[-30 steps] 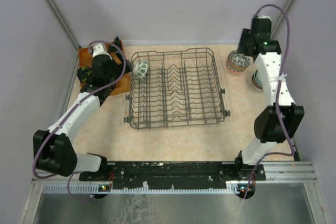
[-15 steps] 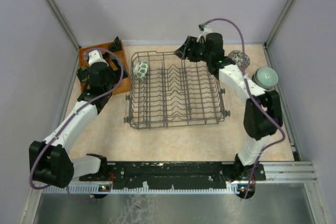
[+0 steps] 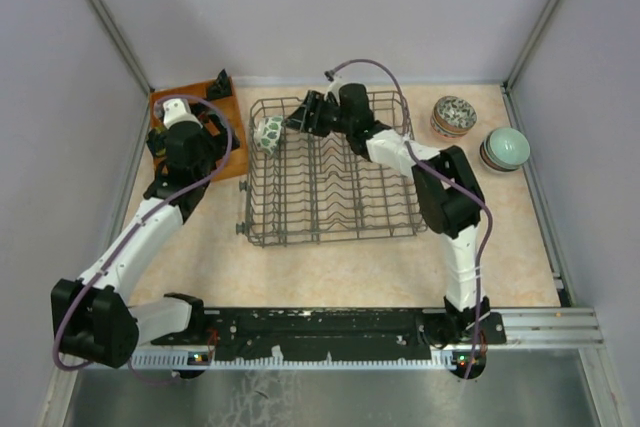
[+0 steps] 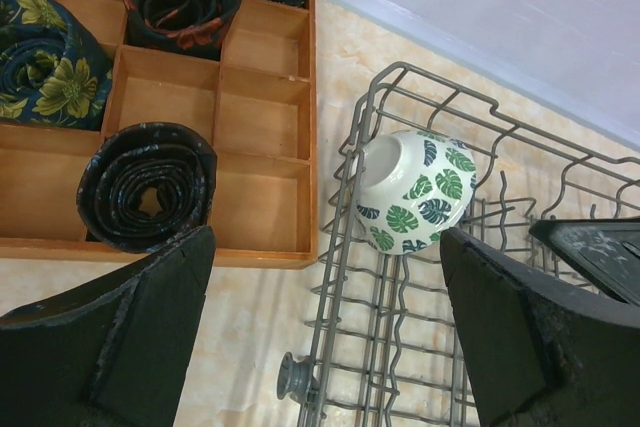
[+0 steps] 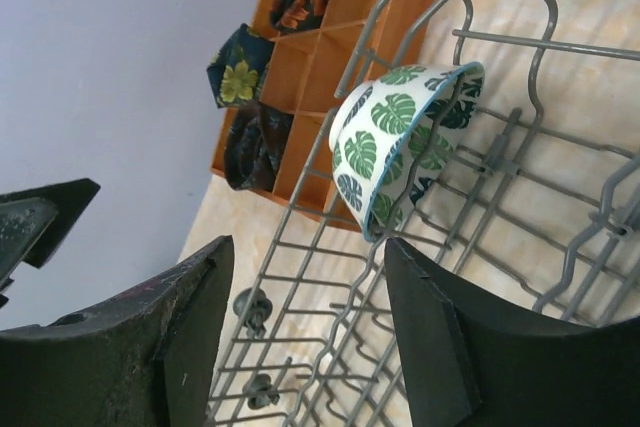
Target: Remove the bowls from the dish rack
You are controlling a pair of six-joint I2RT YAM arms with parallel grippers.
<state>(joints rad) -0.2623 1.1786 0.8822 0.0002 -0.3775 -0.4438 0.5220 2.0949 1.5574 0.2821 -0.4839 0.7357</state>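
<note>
Left wrist: leaf-patterned bowl [image 4: 412, 190] in dish rack [image 4: 293, 378]

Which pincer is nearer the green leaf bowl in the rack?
Right. The right pincer hovers just right of the bowl over the dish rack; the left pincer sits farther left, by the tray.

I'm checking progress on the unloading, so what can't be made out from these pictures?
Anything under the speckled bowl and the pale green bowl: top view, each covers what it sits on.
Orange tray: the left wrist view's edge cuts it off; top view, the left arm covers part.
Dish rack's far side: top view, the right arm covers part.
</note>
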